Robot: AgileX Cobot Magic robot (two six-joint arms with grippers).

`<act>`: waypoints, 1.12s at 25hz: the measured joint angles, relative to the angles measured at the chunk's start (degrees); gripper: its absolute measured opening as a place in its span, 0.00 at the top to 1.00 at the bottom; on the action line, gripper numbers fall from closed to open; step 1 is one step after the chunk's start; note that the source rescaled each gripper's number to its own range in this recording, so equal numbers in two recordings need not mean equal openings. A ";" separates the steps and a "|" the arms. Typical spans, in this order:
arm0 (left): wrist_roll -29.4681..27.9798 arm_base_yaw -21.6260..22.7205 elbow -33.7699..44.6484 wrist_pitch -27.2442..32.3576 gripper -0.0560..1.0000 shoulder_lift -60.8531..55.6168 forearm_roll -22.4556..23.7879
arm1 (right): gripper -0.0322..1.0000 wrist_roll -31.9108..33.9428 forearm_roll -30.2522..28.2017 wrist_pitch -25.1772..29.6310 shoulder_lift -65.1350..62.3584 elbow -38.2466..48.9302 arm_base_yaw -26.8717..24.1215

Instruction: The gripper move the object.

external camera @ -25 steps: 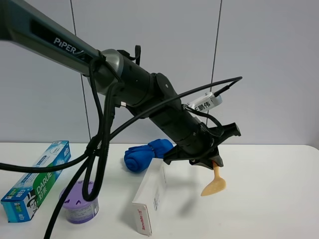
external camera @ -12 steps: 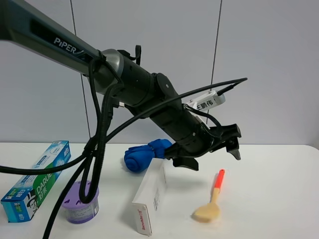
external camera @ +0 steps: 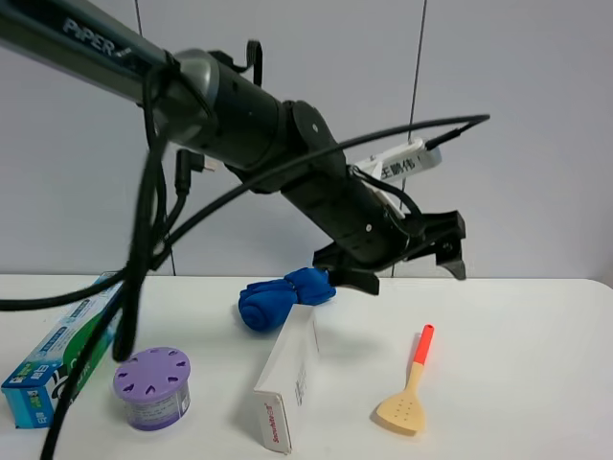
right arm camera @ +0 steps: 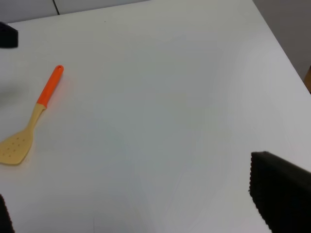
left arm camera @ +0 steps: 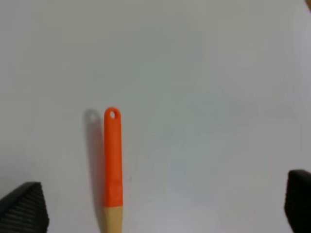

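Note:
The spatula (external camera: pixel 414 383), with a tan perforated head and an orange-red handle, lies flat on the white table right of centre, touching nothing. My left gripper (external camera: pixel 407 268) hangs open and empty above it, a clear gap between them. In the left wrist view the orange handle (left arm camera: pixel 112 155) lies below the gripper (left arm camera: pixel 160 206), between its two spread black fingertips (left arm camera: pixel 24 208). The right wrist view shows the whole spatula (right arm camera: pixel 31 121) off to one side of the open, empty right gripper (right arm camera: pixel 141 204). The right arm is out of the exterior view.
A rolled blue cloth (external camera: pixel 283 295) lies under the left arm. A white box with red lettering on its end (external camera: pixel 287 379) lies left of the spatula. A purple round container (external camera: pixel 151 385) and a toothpaste box (external camera: pixel 57 355) stand at the front left. Black cables (external camera: pixel 144 240) hang there.
A second ago my left gripper held the spatula above the table. It opened, the spatula dropped flat onto the table, and the gripper has since risen a little.

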 joint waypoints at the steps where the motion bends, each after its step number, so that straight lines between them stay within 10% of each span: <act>1: 0.00 0.00 0.00 0.00 0.00 -1.28 1.58 | 0.00 0.00 0.00 0.00 0.00 0.00 0.00; 13: 1.22 5.94 0.00 1.18 0.00 -12.19 21.57 | 0.00 0.00 0.00 0.00 0.00 0.00 0.00; 28: 1.22 26.18 0.00 16.37 0.00 -12.93 24.58 | 0.00 0.00 0.00 0.00 0.00 0.00 0.00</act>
